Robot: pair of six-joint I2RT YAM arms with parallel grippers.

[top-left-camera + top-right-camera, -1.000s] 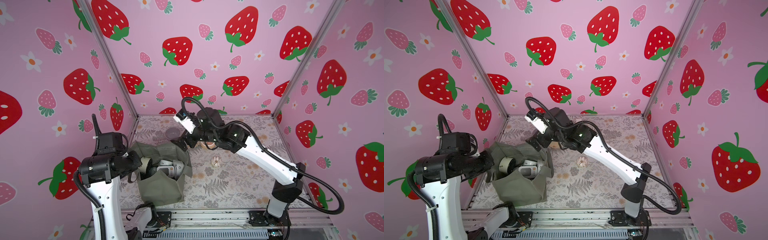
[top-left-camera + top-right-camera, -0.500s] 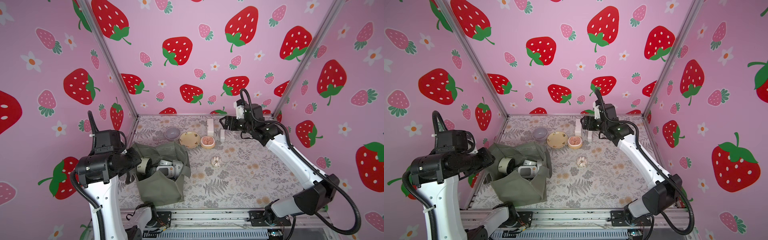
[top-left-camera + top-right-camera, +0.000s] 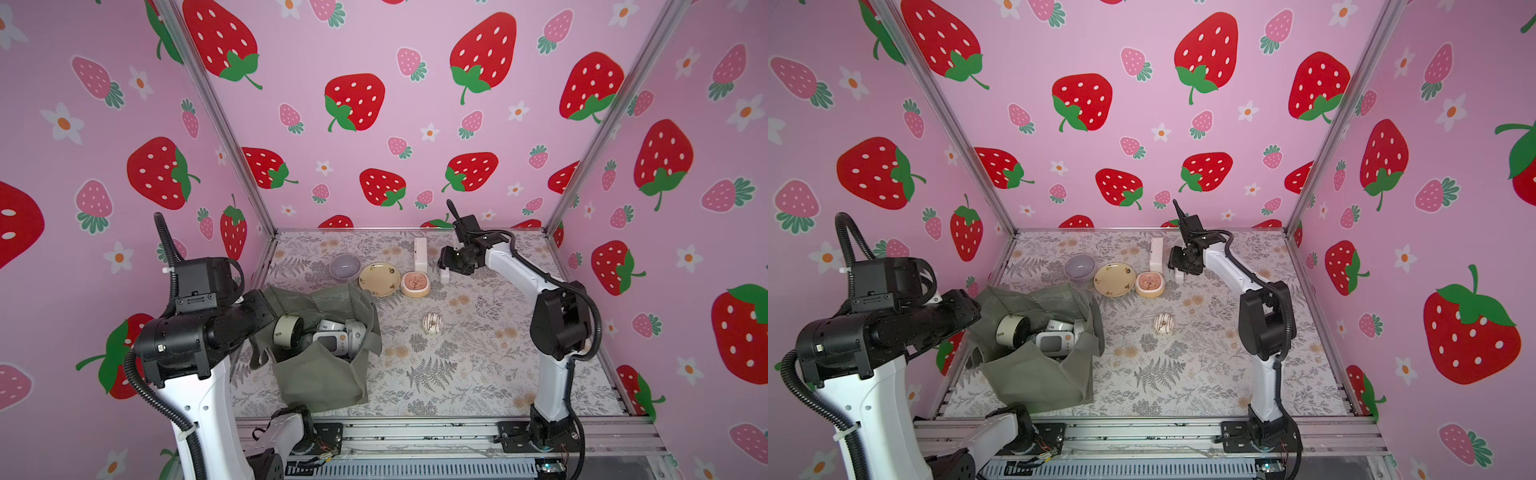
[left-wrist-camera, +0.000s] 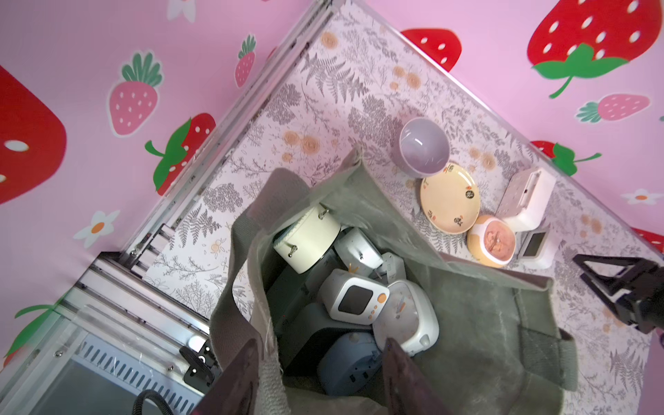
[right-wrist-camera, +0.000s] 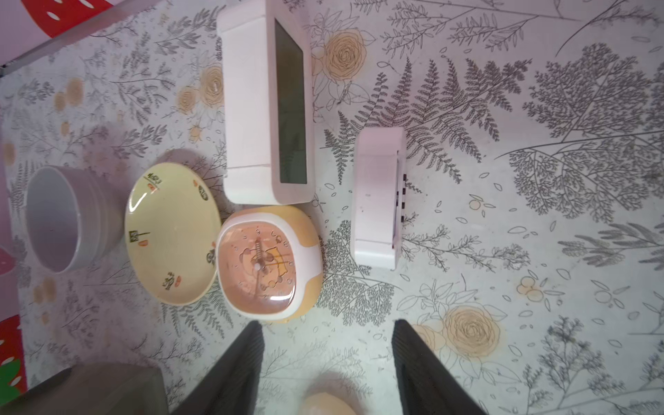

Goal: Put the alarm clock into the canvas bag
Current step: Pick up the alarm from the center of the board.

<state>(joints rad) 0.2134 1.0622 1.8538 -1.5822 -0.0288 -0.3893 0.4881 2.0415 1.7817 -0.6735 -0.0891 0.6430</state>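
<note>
Olive-grey fabric makes up the canvas bag, which stands open-mouthed on the near left of the bench, its rim slumped and creased. Several clocks lie inside it. A cream round alarm clock lies on its side at the top of the heap. Under it are a white square clock with a dark screen and orange buttons and a white rounded clock, face up.

The left arm reaches over the bag's left edge. In the left wrist view the left jaws stand apart, and their dark fingers sit either side of the bag's rim without pinching it.

Toward the back wall a purple bowl, a yellow plate and an orange-and-white alarm clock sit in a row, the clock on its back and touching the plate. A long white digital clock lies just behind that clock, and a small white clock stands just to its right. A frosted doughnut lies alone mid-bench.

The right arm stretches to the back. The right jaws hang above the bench beside the small white clock, parted and holding nothing.
</note>
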